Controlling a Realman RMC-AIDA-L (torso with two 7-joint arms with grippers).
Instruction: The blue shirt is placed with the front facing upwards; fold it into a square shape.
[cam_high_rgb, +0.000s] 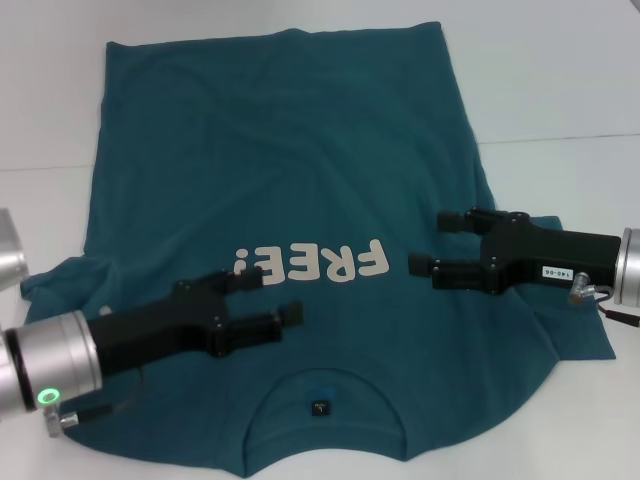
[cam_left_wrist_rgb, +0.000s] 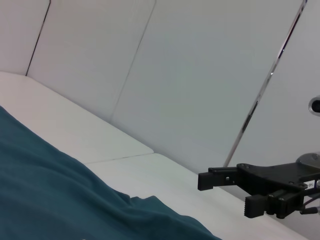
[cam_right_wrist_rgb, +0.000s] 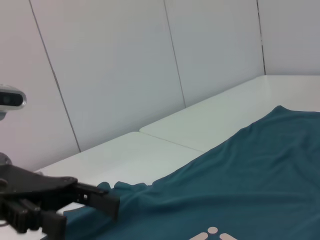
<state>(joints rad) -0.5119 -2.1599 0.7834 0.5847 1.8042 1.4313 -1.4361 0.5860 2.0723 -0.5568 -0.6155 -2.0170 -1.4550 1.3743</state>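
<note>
Head view: blue shirt (cam_high_rgb: 290, 190) covers white table (cam_high_rgb: 560, 90).

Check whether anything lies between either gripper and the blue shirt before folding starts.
Nothing visible does. The blue shirt lies spread front up on the white table, and nothing rests on it. The left gripper and right gripper both hover open above its chest area.
</note>
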